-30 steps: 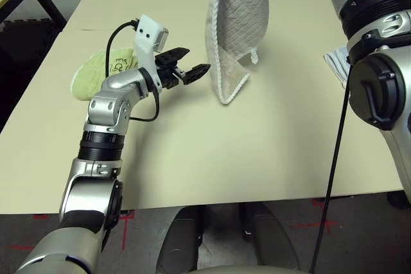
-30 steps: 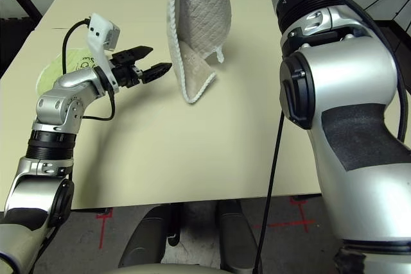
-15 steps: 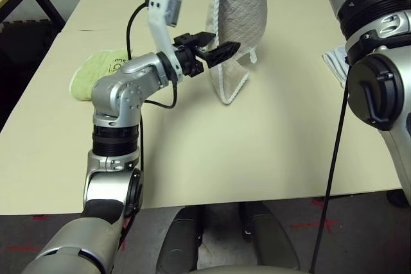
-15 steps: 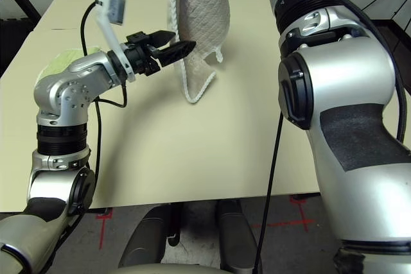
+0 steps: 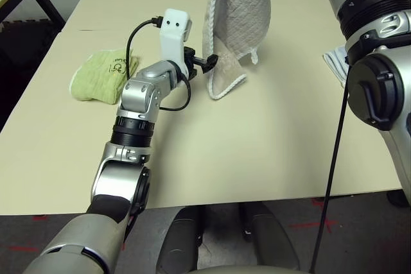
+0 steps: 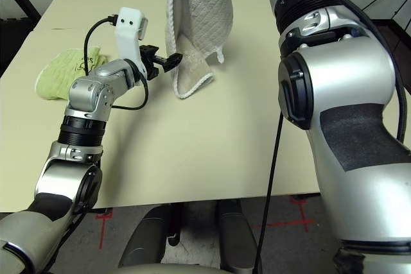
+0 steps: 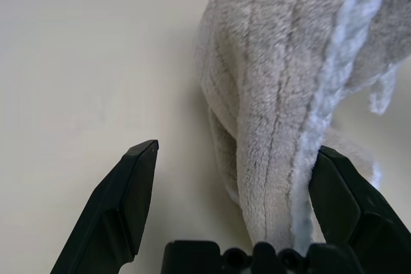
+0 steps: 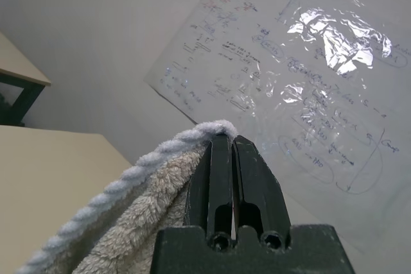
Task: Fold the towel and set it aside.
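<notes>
We are holding the towel (image 5: 237, 24) up over the table (image 5: 257, 152), with our left gripper (image 7: 234, 181) gaping around its lower edge.

Our right gripper (image 8: 232, 165) is pinching the towel's white corded edge with its fingers pressed together, so the beige terry cloth is hanging down from it, its bottom corner reaching down to the tabletop. Our left gripper is standing wide apart and gripping nothing: in the left wrist view the hanging fold with its white stitched border is sitting between the two black fingers, close against one finger (image 7: 340, 200) and well clear of the other. A lime-green folded towel (image 5: 103, 75) is lying on the table beside our left forearm. A white cloth (image 5: 335, 63) is lying near our right arm.
</notes>
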Robot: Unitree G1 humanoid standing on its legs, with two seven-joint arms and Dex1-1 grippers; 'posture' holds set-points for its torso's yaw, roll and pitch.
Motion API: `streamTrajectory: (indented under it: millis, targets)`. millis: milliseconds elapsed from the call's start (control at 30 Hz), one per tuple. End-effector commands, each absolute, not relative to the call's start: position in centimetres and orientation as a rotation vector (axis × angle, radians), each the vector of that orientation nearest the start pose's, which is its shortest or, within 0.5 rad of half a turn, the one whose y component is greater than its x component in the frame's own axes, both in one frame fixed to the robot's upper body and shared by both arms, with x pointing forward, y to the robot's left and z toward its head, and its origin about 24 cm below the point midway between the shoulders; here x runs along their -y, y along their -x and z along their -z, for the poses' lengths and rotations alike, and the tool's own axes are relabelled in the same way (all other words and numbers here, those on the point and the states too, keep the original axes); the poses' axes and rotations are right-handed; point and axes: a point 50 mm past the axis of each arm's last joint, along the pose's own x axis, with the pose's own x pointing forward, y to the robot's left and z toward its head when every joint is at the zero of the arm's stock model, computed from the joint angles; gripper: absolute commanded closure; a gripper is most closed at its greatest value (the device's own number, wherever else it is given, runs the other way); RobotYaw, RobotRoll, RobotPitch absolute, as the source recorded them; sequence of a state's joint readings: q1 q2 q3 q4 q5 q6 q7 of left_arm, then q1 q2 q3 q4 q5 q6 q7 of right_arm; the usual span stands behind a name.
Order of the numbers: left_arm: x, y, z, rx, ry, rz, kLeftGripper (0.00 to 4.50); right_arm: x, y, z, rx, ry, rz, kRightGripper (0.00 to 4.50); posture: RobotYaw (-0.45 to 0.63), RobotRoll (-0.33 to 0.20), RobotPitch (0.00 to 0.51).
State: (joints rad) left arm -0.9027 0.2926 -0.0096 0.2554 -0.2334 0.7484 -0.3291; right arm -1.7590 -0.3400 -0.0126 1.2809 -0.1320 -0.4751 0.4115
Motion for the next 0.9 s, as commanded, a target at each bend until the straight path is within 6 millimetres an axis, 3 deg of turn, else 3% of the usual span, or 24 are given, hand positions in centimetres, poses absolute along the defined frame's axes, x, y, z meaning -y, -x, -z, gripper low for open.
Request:
streamTrajectory:
  millis: [33,233,500,900]
  targets:
    - [-15.2,-37.6,-18.5,-0.216,-0.132,0.392,0.00,10.1,-36.9,-43.9,0.910,0.589,-0.403,4.47,0.05,0.000,0.186]
    - [-18.2,-37.6,-17.5,-0.259,-0.184,0.356,0.00,10.4,-37.0,-43.9,0.905,0.595,-0.394,4.47,0.04,0.000,0.193]
    - [-17.8,-35.2,-17.3,-0.343,-0.120,0.528,0.00,10.4,-37.1,-43.7,0.898,0.593,-0.395,4.47,0.04,0.000,0.201]
    - [-18.1,-34.3,-16.6,-0.424,-0.051,0.528,0.00,10.3,-37.0,-43.9,0.906,0.592,-0.386,4.47,0.04,0.000,0.199]
